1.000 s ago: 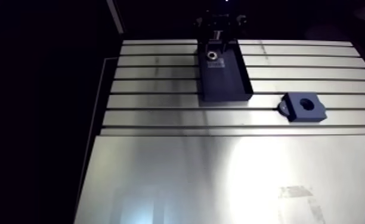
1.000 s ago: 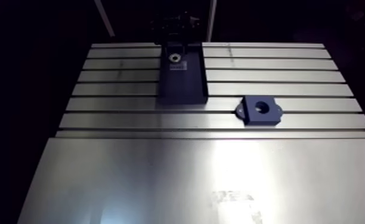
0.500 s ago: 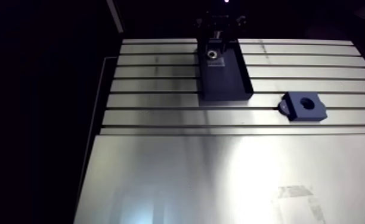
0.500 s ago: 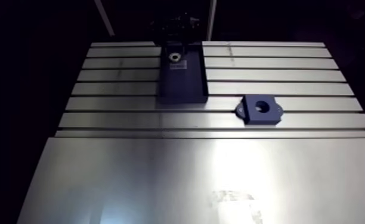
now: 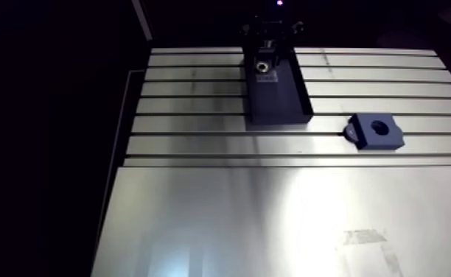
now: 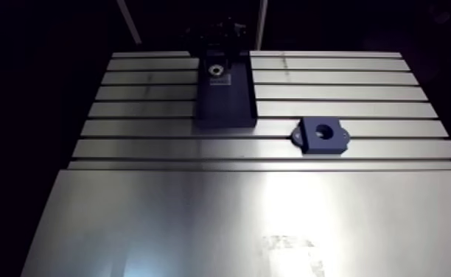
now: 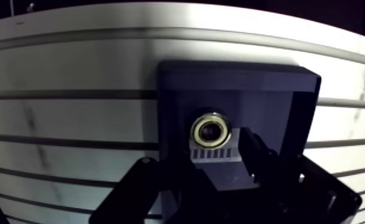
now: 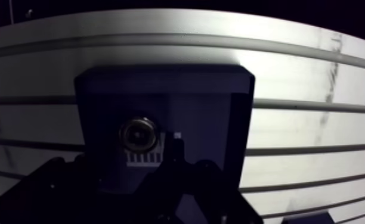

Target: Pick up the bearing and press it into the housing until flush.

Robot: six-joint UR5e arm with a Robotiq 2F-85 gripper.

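The end effector, wide and empty, was lowered nearer the bearing, with the housing at 4 o'clock; a grasp was judged imminent.

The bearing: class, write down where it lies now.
In the arm view, the silvery ring bearing lies at the far end of the dark blue rectangular tray, beyond and left of the dark blue holed housing.

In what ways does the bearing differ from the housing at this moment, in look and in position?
The bearing is a small shiny metal ring; the housing is a larger dark block. The bearing lies inside the dark tray; the housing sits on the bare table, apart from the tray. Both have a round hole in the middle.
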